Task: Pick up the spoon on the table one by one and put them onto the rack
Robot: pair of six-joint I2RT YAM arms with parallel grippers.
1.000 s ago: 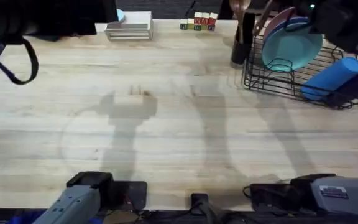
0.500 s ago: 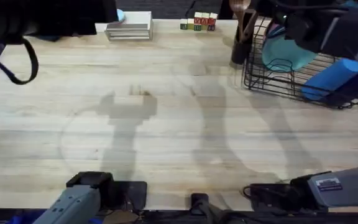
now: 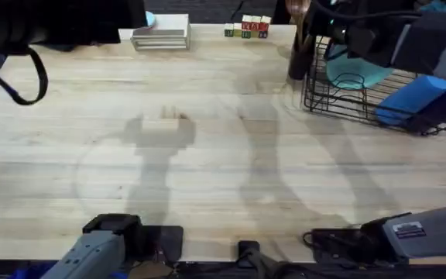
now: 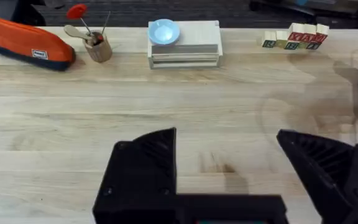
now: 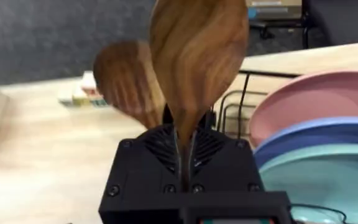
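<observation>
From overhead, the pale wooden table (image 3: 207, 155) lies mostly bare, with the shadows of the arms across its middle. At the far right stands the black wire rack (image 3: 362, 97), holding a teal plate (image 3: 358, 74) and a blue cylinder (image 3: 413, 97) lying on its wires. A tall black utensil cup (image 3: 299, 54) stands at the rack's left end. The right arm (image 3: 416, 43) reaches over the rack, dark and blurred, toward the cup (its fingers cannot be made out from here). A brown spoon bowl (image 3: 296, 8) pokes up at the top edge above the cup. Along the far edge sit a stack of pale boards (image 3: 161, 35) and a row of lettered blocks (image 3: 246, 29).

In the left wrist view, the left gripper (image 4: 229, 155) hangs over bare table with its two black fingers spread wide and nothing between them. Beyond it are an orange pouch (image 4: 27, 43), a small tan cup of utensils (image 4: 98, 46), a light blue dish (image 4: 164, 31) on the boards and the blocks.

In the right wrist view, the right gripper (image 5: 185, 155) is closed on the handle of the spoon (image 5: 197, 56), whose glossy brown bowl stands upright just above the fingers. A second spoon bowl (image 5: 126, 81) shows behind it. Beside them are a pink plate (image 5: 316, 99) and the teal one in the rack.
</observation>
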